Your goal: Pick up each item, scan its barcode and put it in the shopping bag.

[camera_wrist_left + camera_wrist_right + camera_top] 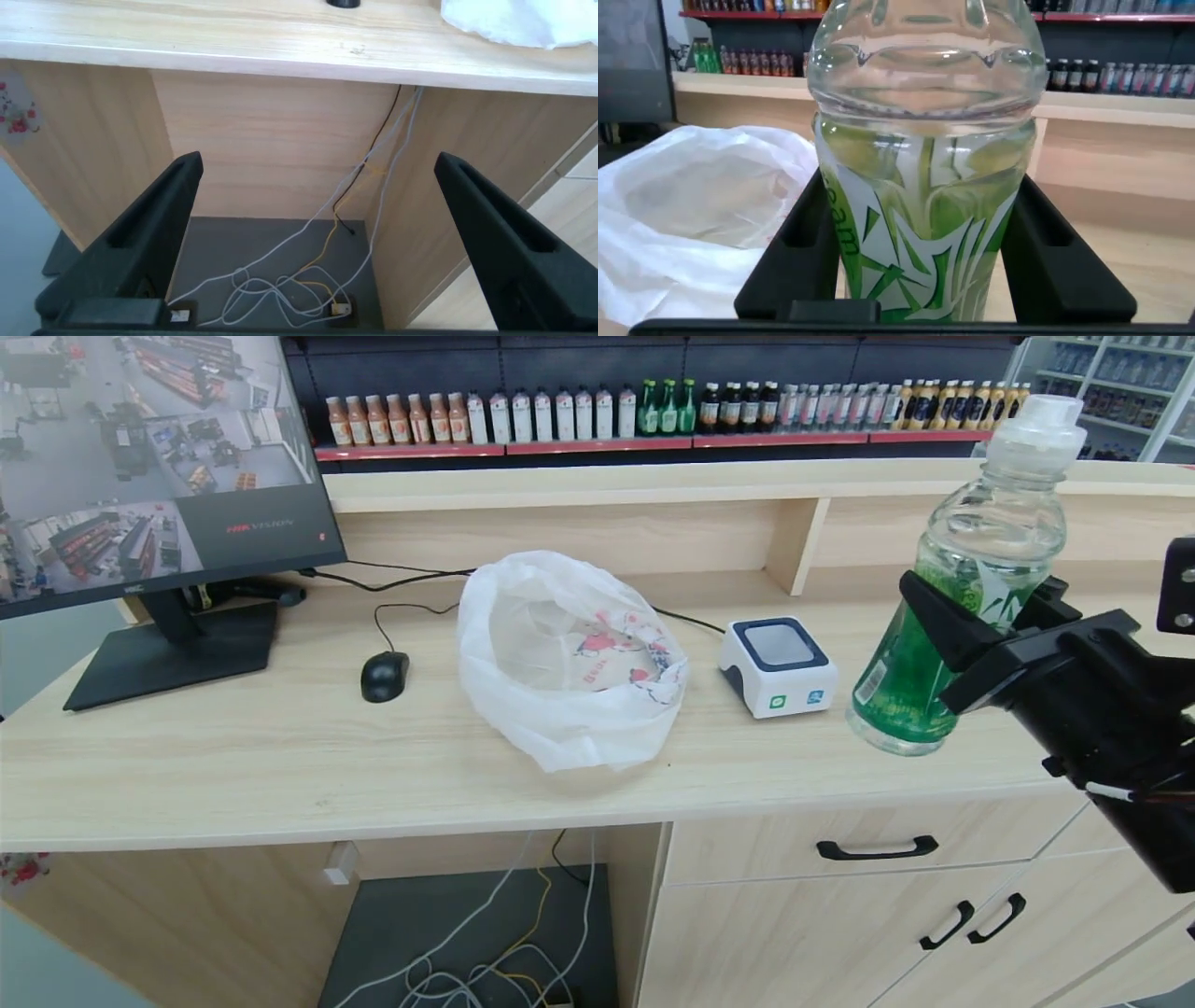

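Observation:
A clear bottle with a green label (952, 607) hangs tilted above the counter's right end, and my right gripper (980, 630) is shut on its middle. The right wrist view has the bottle (924, 187) squeezed between both black fingers (799, 252). A white barcode scanner (777, 665) sits on the counter just left of the bottle. The white shopping bag (569, 658) lies open at the counter's middle, its edge also in the right wrist view (701, 215). My left gripper (318, 233) is open in front of the counter's edge, facing the cable recess.
A monitor (140, 476) on its stand and a black mouse (385, 676) occupy the counter's left. A raised wooden shelf (653, 485) runs along the back. Drawers with black handles (876, 848) are under the right side. Loose cables (308, 280) lie in the recess.

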Tool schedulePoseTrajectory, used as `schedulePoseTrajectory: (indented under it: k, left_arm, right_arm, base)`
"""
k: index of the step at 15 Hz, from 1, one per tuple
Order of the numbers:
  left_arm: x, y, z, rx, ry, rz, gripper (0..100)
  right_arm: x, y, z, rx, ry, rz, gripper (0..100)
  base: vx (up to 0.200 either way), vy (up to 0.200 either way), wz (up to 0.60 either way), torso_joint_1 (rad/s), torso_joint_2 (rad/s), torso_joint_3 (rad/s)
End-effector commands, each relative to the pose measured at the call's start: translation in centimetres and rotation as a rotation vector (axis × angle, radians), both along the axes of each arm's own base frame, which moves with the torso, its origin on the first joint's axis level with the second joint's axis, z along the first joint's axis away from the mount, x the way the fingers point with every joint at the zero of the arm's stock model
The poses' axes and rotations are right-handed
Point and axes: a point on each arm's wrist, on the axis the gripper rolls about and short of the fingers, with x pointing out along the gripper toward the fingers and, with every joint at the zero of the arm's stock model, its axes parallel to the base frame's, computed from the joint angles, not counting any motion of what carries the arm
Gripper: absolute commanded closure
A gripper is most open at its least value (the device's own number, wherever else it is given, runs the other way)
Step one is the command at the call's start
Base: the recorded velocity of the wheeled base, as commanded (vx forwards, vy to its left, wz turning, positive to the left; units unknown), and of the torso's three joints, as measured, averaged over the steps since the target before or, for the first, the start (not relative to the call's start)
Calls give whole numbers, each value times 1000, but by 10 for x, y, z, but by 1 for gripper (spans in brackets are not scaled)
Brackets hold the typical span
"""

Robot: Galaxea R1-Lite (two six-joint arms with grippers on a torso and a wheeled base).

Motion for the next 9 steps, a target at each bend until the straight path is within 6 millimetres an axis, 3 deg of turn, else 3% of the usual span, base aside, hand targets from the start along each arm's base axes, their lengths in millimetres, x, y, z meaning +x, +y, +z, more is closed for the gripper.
schedulePoseTrajectory:
  k: [1, 9]
  left_arm:
    - [0, 0, 0, 0, 0, 1, 0]
    - [0, 0, 0, 0, 0, 1, 0]
  right_arm:
    - [3, 2, 3, -18, -21, -10, 100]
    - [49, 20, 0, -165, -75, -54, 100]
  base:
    - [0, 0, 0, 0, 0, 0]
    - [0, 0, 0, 0, 0, 0]
